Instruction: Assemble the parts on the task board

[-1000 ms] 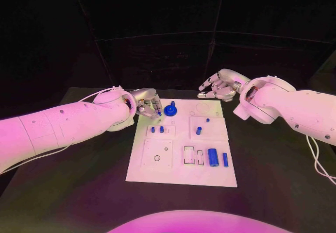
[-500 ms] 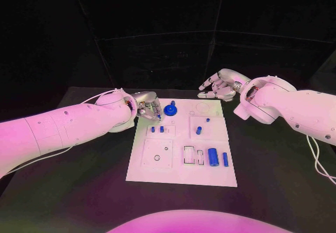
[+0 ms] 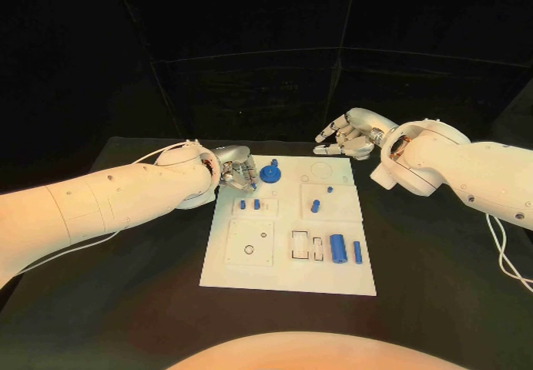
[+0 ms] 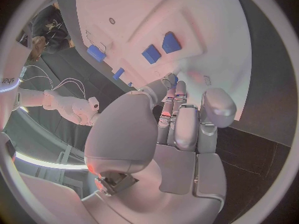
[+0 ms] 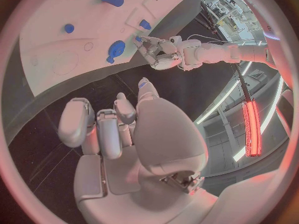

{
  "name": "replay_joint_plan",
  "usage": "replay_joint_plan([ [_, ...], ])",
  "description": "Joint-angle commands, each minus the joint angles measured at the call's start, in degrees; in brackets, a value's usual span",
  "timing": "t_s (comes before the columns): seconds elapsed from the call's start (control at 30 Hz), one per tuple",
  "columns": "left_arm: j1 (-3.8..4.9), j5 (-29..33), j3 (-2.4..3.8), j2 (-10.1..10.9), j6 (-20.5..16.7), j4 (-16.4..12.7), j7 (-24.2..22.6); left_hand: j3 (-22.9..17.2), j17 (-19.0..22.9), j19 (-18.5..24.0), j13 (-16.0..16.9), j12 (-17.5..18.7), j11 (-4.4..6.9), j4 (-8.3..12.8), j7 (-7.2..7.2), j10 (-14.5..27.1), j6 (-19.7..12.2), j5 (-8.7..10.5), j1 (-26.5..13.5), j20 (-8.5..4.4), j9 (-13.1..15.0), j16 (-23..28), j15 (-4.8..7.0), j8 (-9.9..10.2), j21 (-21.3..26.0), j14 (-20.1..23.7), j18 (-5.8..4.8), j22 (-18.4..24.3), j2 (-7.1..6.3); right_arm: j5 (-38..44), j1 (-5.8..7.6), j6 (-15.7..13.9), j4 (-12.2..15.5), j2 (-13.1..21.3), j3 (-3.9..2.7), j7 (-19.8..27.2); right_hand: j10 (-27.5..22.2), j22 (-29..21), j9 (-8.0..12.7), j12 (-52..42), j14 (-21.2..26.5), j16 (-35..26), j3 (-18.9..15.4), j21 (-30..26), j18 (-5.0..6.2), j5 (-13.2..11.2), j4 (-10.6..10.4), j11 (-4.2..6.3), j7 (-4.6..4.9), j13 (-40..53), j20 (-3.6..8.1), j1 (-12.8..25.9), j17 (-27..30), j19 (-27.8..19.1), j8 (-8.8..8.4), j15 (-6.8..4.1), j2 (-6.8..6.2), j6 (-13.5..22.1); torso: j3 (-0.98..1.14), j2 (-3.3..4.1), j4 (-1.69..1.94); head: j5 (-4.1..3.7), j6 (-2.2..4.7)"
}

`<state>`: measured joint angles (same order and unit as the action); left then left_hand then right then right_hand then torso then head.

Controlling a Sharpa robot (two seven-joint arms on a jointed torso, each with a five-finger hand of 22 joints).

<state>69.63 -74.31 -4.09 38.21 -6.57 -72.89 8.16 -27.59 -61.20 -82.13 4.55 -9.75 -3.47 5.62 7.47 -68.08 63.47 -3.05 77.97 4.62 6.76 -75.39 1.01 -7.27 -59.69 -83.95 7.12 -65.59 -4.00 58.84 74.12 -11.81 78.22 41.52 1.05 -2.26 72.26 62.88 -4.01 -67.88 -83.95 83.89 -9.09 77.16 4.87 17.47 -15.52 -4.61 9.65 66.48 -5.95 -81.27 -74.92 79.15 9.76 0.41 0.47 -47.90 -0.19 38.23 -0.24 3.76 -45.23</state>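
Counter (image 3: 133,308), black and matte, carries the white task board (image 3: 283,281) at its middle, long side running away from the robot; behind it the room is dark, with faint panel lines on the back wall. Small blue parts sit on the board: a round knob-like piece (image 3: 271,175) at the far left, two short pegs (image 3: 250,205) nearer, one peg (image 3: 316,206) in the middle, a thick cylinder (image 3: 336,247) and a thinner one (image 3: 357,250) toward the right. The left hand (image 3: 236,171) hovers at the board's far left corner, just beside the knob, fingers curled together; a small blue part is pinched between the fingertips. The right hand (image 3: 350,132) hangs beyond the board's far edge, fingers loosely spread, holding nothing. Recesses in the board can be made out, some rectangular, some round.
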Motion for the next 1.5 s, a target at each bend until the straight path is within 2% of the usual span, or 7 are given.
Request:
replay_joint_plan([
  [0.03, 0.05, 0.2, 0.05, -0.2, 1.7, 0.2, 0.8, -0.1, 0.1, -0.3, 0.0, 0.3, -0.11, -0.1, -0.13, -0.4, 0.4, 0.2, -0.5, -0.25, 0.0, -0.2, 0.29, -0.1, 0.1, -0.3, -0.75, 0.1, -0.06, 0.2, 0.1, -0.2, 0.0, 0.0, -0.04, 0.4, -0.1, 0.1, 0.0, -0.1, -4.0, -0.2, -0.4, -0.3, 0.21, 0.3, 0.1, 0.05, 0.0, 0.1, 0.09, 0.1, -6.5, -0.2, 0.4, -0.49, 0.6, 0.2, 0.01, -0.01, 0.06, -0.05, 0.0],
  [0.43, 0.05, 0.2, 0.02, -0.6, 3.2, 0.3, 1.0, -0.1, 0.2, -0.3, 0.0, 0.4, -0.11, -0.1, -0.13, -0.4, 0.3, 0.2, -0.6, -0.25, 0.0, -0.2, 0.29, 0.0, 0.3, -0.3, -0.73, 0.2, -0.1, 0.2, 0.1, -0.2, 0.0, -0.1, -0.04, 0.4, -0.1, 0.1, 0.0, -0.1, -4.0, -0.2, -0.4, -0.3, 0.21, 0.3, 0.1, 0.05, 0.0, 0.1, 0.09, 0.1, -6.5, -0.2, 0.4, -0.49, 0.6, 0.2, 0.02, -0.02, 0.02, -0.05, -0.09],
  [1.0, 0.02, 0.3, -0.02, -1.3, 3.0, 0.9, 2.1, 0.0, 0.2, -0.2, 0.0, 0.5, -0.12, -0.1, -0.12, -0.4, 0.3, 0.2, -0.8, -0.26, 0.0, -0.2, 0.29, 0.1, 0.7, -0.3, -0.65, 0.5, -0.33, 0.2, 0.1, -0.2, 0.0, 0.0, -0.04, 0.3, -0.1, 0.1, 0.0, -0.1, -4.0, -0.2, -0.4, -0.3, 0.21, 0.3, 0.1, 0.05, 0.0, 0.1, 0.09, 0.1, -6.5, -0.2, 0.4, -0.49, 0.6, 0.2, 0.01, -0.01, 0.02, -0.01, -0.19],
  [1.23, 0.0, 0.3, -0.03, -1.4, 3.0, 1.0, 2.8, 0.0, 0.5, -0.2, -0.2, 1.8, -0.74, -0.2, 0.59, 0.7, -2.6, 0.2, -1.6, -0.06, -1.0, -0.1, -0.1, 2.1, 1.4, -0.3, -0.63, 1.0, -1.23, 0.2, 0.1, -0.2, 0.0, 0.0, -0.04, 0.3, -0.1, 0.1, 0.0, -0.1, -4.0, -0.2, -0.4, -0.3, 0.21, 0.3, 0.1, 0.05, 0.0, 0.1, 0.09, 0.1, -6.5, -0.2, 0.4, -0.49, 0.6, 0.2, 0.02, -0.04, 0.04, -0.07, -0.2],
  [1.27, -0.01, 0.3, -0.03, -1.4, 2.9, 1.0, 2.9, -0.2, 0.5, -0.2, -0.4, 2.5, -0.92, -0.2, 0.67, 1.4, -3.7, 0.2, -1.8, 0.05, -1.4, -0.1, -0.25, 2.9, 1.5, -0.2, -0.64, 1.0, -1.43, 0.2, 0.1, -0.2, 0.0, 0.0, -0.04, 0.3, -0.1, 0.1, 0.0, -0.1, -4.0, -0.2, -0.4, -0.3, 0.21, 0.3, 0.1, 0.05, 0.0, 0.1, 0.09, 0.1, -6.5, -0.2, 0.4, -0.49, 0.6, 0.2, 0.02, -0.03, 0.03, -0.06, -0.2],
  [1.5, -0.02, 1.8, -0.03, -1.2, 2.7, 0.9, 2.9, -0.5, 0.8, -0.2, -0.6, 3.2, -1.18, -0.2, 0.84, 2.2, -4.1, 0.2, -2.0, 0.22, -1.8, 0.0, -0.45, 3.3, 1.7, -0.1, -0.65, 1.1, -1.63, 0.2, 0.1, -0.3, 0.0, 0.1, -0.03, 0.3, -0.2, 0.0, 0.0, 0.0, -4.0, -0.2, -0.6, -0.3, 0.22, 0.4, 0.1, 0.08, -0.04, -0.1, 0.12, 0.1, -6.6, -0.2, 0.56, -0.52, 0.76, 0.1, 0.0, -0.01, 0.06, -0.08, -0.22],
])
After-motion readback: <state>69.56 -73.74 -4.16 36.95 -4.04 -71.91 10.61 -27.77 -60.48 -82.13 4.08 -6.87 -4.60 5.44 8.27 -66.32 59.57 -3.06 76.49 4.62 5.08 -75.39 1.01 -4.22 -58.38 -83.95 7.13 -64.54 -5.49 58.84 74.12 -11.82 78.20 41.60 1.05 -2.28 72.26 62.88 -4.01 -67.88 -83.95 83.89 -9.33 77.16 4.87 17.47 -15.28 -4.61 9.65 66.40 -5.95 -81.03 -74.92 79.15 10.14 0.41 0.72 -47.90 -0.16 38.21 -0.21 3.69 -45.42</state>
